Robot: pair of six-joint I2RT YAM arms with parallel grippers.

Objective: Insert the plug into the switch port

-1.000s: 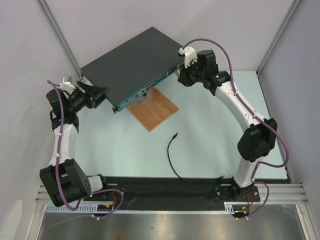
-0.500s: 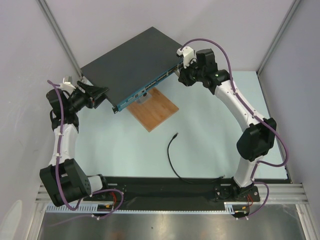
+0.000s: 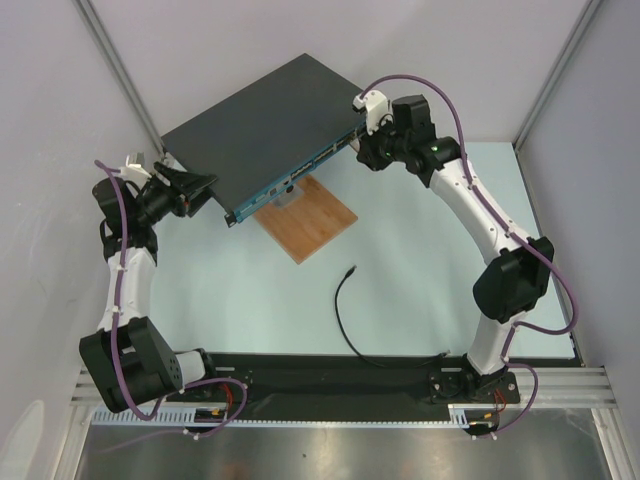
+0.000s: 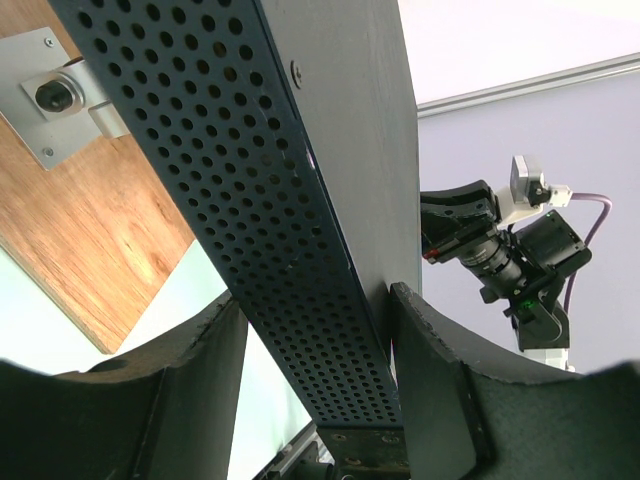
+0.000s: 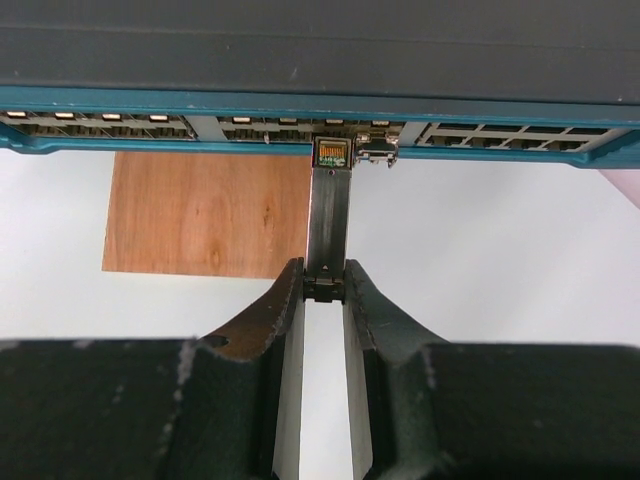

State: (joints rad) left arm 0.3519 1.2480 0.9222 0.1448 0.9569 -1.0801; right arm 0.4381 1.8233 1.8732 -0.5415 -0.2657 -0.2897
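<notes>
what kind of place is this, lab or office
Most likely a robotics lab test cell: left arm and right arm bolted at the table edge, plain walls around, a network switch and loose cable set out.

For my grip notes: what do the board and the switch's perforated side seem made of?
The board: wood, smooth, perhaps varnished; brown grain streaks show. The switch side: probably sheet metal, matte dark coating; regular punched holes.
</notes>
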